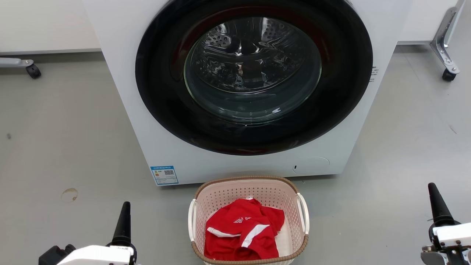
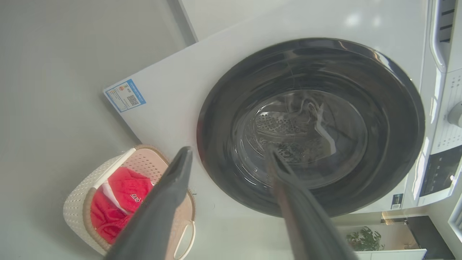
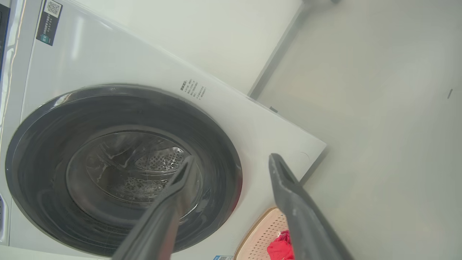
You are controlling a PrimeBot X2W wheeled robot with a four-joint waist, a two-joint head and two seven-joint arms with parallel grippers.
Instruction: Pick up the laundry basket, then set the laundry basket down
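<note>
pink-cream plastic, the laundry basket (image 1: 235, 193) sits on the grey floor (image 1: 66, 147) just in front of the washing machine (image 1: 128, 92), a red shirt (image 1: 243, 232) heaped inside. the left gripper (image 2: 230, 151) and right gripper (image 3: 232, 157) hang either side of it, apart from it, fingers spread wide, holding nothing.

The laundry basket (image 1: 235, 195) is perforated plastic, the washer door (image 1: 254, 73) glossy glass.
</note>
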